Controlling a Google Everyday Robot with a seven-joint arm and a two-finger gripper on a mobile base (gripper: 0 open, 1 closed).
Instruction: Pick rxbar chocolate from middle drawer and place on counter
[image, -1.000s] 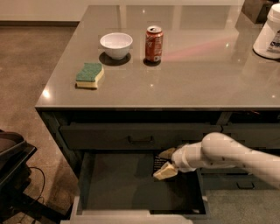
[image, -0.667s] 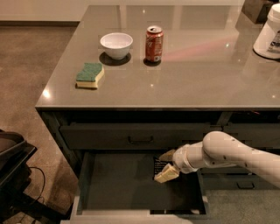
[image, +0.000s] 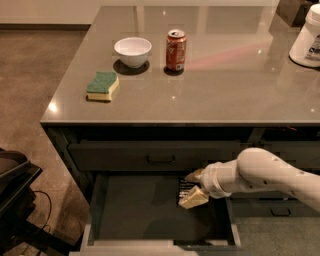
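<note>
The middle drawer (image: 150, 210) is pulled open below the counter (image: 210, 85). The rxbar chocolate (image: 183, 188), black with white lettering, lies at the drawer's back right. My gripper (image: 193, 187) reaches in from the right on the white arm, with one pale finger (image: 194, 175) behind the bar and the other in front of it. The fingers are closed against the bar's edges, and the bar is still low in the drawer.
On the counter stand a white bowl (image: 133, 51), a red soda can (image: 175, 50) and a green-and-yellow sponge (image: 102, 85), with a white container (image: 307, 37) at the far right. The closed top drawer front with a black handle (image: 161, 159) sits above the open drawer. A dark object (image: 15, 200) stands at the left on the floor.
Almost nothing has moved: the gripper stays at the bar in the back right of the drawer, and the arm has shifted only slightly.
</note>
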